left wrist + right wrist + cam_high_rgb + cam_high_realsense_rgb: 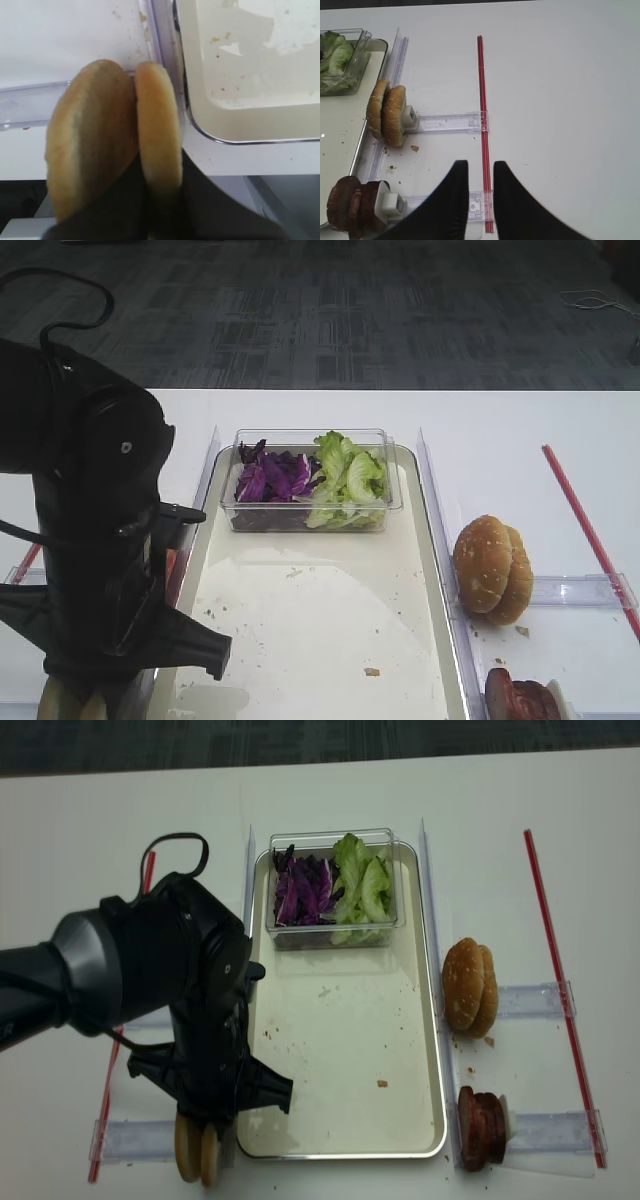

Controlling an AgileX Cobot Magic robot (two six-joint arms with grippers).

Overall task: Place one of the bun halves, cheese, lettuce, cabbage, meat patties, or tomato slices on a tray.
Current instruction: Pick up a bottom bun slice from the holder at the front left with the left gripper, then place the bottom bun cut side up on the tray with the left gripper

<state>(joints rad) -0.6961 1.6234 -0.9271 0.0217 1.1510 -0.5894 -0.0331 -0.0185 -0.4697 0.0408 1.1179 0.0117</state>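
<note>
Two plain bun halves stand on edge in a clear holder left of the tray [250, 120]. My left gripper [161, 172] is shut on the thinner bun half [157, 120], next to the tray's near corner. The thicker bun half [90, 140] leans against it. From above, both bun halves [197, 1150] peek out under the left arm [190, 1010]. Lettuce [362, 885] and cabbage [300, 892] fill a clear box at the tray's far end. Meat patties [480, 1128] stand right of the tray [441, 1050]. My right gripper [481, 170] is open over a red strip. Cheese and tomato slices are out of view.
Sesame-seeded buns [468, 985] stand on edge in a clear holder [535, 1000] right of the tray. Red strips [560, 980] run along the table's right and left sides. Crumbs dot the tray's surface. The table's near edge is close below the bun halves.
</note>
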